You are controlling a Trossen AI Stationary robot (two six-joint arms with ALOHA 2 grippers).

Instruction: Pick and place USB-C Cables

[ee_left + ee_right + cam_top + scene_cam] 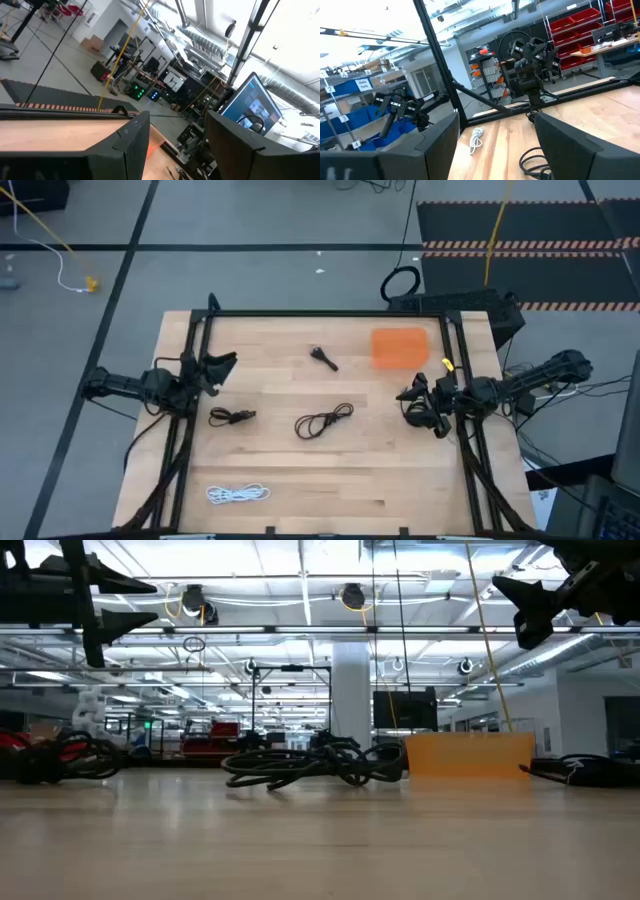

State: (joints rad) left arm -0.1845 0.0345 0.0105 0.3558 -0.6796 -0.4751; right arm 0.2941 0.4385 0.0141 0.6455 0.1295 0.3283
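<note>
The wooden table (330, 470) has a light top with a black frame around its edges. On it lie four black USB-C cables: one small bundle (323, 358) near the far side, one coil (232, 417) on the left, one looser coil (323, 421) in the middle and one coil under the right gripper. A white cable (238, 494) lies near the front edge, and an orange tray (399, 347) sits at the far right.

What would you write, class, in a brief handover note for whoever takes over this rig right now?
Left gripper: open, empty, raised at the table's left edge.
Right gripper: open, empty, raised at the right edge.
Cables, all loose on the table: small black one at the far middle, black coil at centre, black coil near the left gripper, black coil under the right gripper, white cable near the front left.
Orange tray, far right: looks empty.
Done: nothing placed.
Left: pick and place all five, presumably into the tray.
</note>
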